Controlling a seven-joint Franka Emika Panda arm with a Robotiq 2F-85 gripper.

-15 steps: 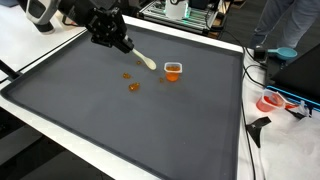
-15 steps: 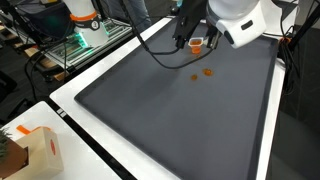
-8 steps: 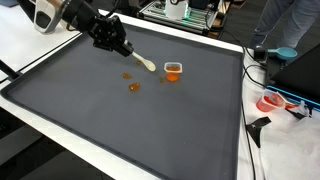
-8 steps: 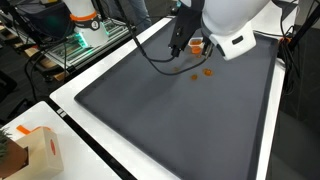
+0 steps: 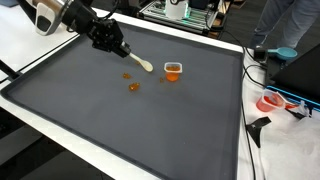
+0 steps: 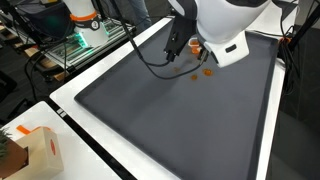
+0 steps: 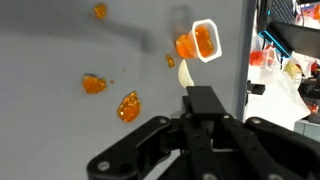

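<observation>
No text, label, brand, number or sign is legible in any view. Surfaces checked: hand (image 7: 200,96), the pale stick (image 5: 140,61) it grips, orange cup (image 7: 203,40) and worktop (image 6: 150,110); 0 markings readable. The cardboard box (image 6: 32,152) bears a small red mark in an exterior view, too small to read.

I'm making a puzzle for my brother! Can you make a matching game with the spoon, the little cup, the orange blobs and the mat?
Things:
1. spoon
2. little cup
3. orange blobs
4. mat

Matches:
a. dark grey
b. held in the pincer
c. lying loose on the mat
d. standing upright, orange inside

Pairs: 1-b, 2-d, 3-c, 4-a
</observation>
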